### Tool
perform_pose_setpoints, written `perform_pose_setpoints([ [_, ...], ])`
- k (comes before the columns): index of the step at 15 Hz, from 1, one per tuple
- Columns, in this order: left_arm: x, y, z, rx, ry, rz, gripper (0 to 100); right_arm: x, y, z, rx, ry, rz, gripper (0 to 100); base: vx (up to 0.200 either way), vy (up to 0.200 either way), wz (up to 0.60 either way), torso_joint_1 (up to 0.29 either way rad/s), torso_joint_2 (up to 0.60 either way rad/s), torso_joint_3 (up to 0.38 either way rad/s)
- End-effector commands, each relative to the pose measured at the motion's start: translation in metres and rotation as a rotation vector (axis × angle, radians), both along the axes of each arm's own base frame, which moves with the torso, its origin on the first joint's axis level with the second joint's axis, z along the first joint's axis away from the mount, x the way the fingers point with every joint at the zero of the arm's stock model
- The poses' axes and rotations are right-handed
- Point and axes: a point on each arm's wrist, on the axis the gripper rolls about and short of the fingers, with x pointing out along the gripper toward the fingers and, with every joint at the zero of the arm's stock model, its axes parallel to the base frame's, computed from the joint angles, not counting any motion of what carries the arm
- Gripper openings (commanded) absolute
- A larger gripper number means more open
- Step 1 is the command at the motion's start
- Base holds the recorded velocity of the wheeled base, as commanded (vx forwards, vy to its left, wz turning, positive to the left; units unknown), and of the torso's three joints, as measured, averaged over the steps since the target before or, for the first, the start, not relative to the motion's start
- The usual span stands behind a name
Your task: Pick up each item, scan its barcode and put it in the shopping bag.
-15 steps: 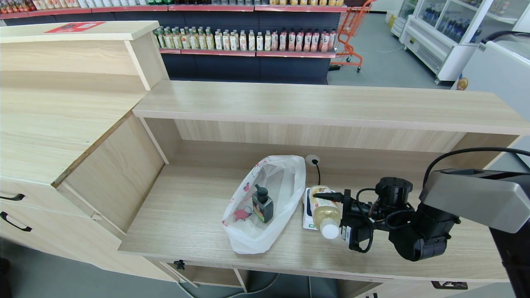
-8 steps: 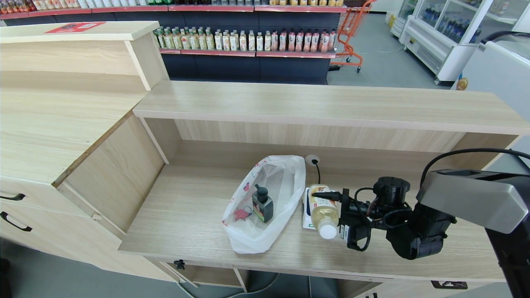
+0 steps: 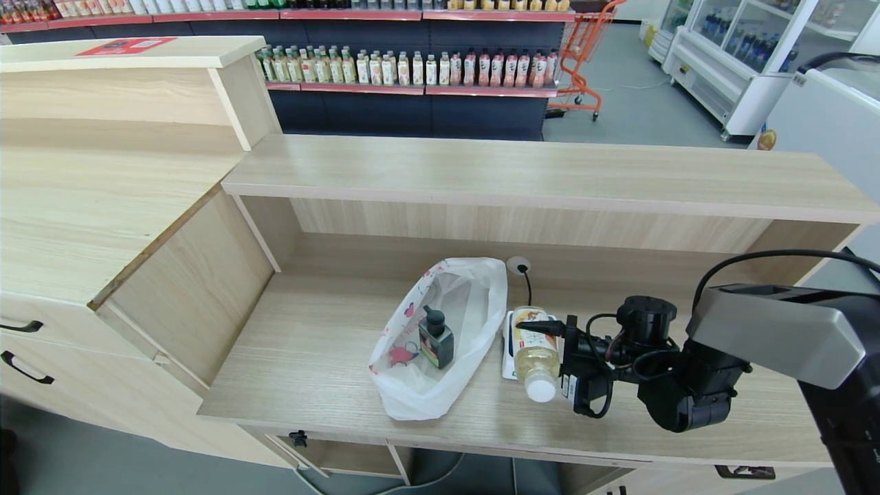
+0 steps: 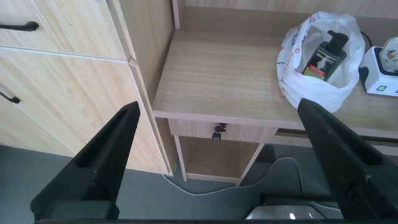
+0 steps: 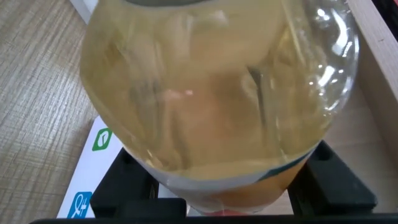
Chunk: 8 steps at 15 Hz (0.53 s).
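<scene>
Yellow-drink bottle [image 3: 536, 349] horizontal, cap toward robot, over scanner [image 3: 509, 352]; white shopping bag [image 3: 485, 306] open, dark pump bottle [image 3: 436, 342] upright inside.

No print could be read: the red sign [image 3: 124, 45] on the raised counter top [image 3: 199, 55] and the labels on the drink bottle [image 3: 536, 347] and on the pump bottle [image 3: 436, 342] in the shopping bag [image 3: 412, 395] were too small.
</scene>
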Motion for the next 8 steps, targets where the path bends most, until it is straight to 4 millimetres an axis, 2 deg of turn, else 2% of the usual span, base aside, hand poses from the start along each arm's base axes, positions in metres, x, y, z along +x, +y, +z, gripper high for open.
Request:
perform_pose_setpoints([
  [1,0.0001,0.0000,0.0001,0.000,0.001,0.000,100,0.0019,0.0003,-0.0034,0.000,0.005,-0.002,0,0.000,0.000,0.00,0.000,0.00,0.000],
  [8,0.0000,0.0000,0.0000,0.000,0.000,0.000,100,0.0058,-0.0008,-0.0010,0.003,-0.011,-0.005,0,0.000,0.000,0.00,0.000,0.00,0.000],
])
